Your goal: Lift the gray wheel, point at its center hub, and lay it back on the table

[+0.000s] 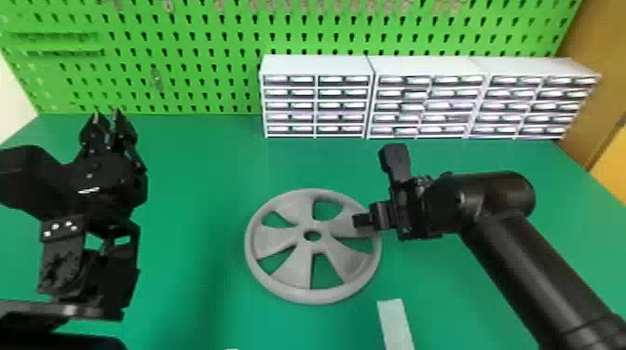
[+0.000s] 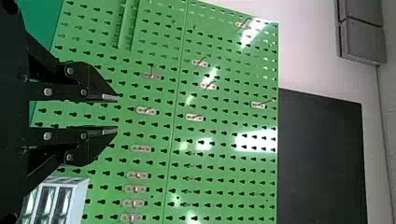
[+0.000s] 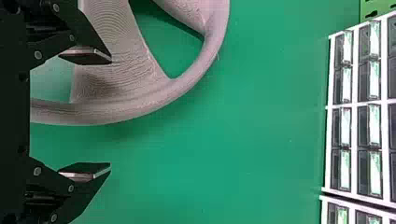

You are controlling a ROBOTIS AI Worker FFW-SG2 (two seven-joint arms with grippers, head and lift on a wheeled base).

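Observation:
The gray wheel (image 1: 298, 267) lies flat on the green table (image 1: 200, 186), its round center hub (image 1: 312, 235) facing up. My right gripper (image 1: 374, 186) is open at the wheel's right edge, one finger over a spoke. In the right wrist view the wheel (image 3: 154, 95) runs partly between the open fingers of my right gripper (image 3: 110, 113), with the other finger outside the rim. Parked at the left, away from the wheel, my left gripper (image 1: 107, 123) is open with nothing held. The left wrist view shows a gap between the fingertips of my left gripper (image 2: 116, 114).
White drawer cabinets (image 1: 316, 65) line the table's back, in front of a green pegboard (image 1: 200, 42). A pale strip (image 1: 395, 326) lies near the front edge, to the right of and nearer than the wheel.

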